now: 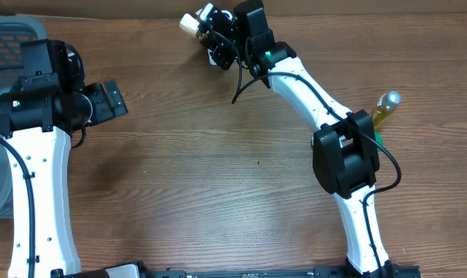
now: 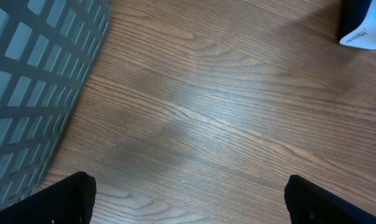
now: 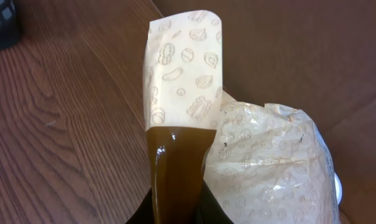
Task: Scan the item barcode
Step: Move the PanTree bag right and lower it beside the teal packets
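Table [image 2: 225, 124] looks matt wood-grain — pouch [image 3: 268, 155] crinkled, glossy film — basket [image 2: 32, 81] grey plastic

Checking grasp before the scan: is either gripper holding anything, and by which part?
Right gripper is shut on the nut-print packet, by its brown strip below the cream flap. Left gripper open, holding nothing.

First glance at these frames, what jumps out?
The printed snack bag, pinched at the end of the right arm stretched far forward, fills the right wrist view. A bottle of golden liquid sits beside that arm's elbow, and a grey basket sits at far left.
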`<state>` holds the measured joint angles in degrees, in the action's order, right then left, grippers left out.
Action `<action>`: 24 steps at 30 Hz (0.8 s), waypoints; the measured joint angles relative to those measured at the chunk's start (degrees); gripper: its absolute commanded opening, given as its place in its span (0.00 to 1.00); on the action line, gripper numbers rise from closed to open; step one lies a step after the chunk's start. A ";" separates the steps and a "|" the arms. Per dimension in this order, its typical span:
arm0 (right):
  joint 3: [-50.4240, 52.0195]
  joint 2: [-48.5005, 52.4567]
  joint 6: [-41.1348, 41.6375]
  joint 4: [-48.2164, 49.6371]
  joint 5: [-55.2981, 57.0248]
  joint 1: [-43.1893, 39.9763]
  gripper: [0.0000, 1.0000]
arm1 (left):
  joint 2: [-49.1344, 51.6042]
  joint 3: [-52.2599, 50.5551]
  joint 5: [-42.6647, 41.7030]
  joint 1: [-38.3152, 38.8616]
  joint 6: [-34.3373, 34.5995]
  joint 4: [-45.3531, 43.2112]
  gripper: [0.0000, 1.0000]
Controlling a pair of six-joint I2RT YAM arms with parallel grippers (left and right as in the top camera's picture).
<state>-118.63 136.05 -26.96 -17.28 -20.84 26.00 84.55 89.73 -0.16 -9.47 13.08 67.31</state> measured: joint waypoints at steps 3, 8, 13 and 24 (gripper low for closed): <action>0.00 -0.02 0.52 -1.20 0.07 0.02 0.08 | 0.00 0.00 0.00 0.00 0.00 -0.02 0.99; 0.11 -1.88 1.62 -5.92 1.01 0.00 0.08 | 0.00 0.00 0.00 0.00 0.00 -0.02 1.00; 0.31 -11.93 9.29 -18.49 1.92 0.00 0.09 | 0.00 0.00 0.02 0.00 0.00 -0.04 1.00; -0.42 -29.31 18.21 -69.02 0.68 -0.61 0.08 | 0.00 0.00 0.00 0.00 0.00 -0.02 0.99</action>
<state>-119.04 106.74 -8.75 -86.30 -20.16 25.39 84.55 89.73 -0.16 -9.47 13.08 67.29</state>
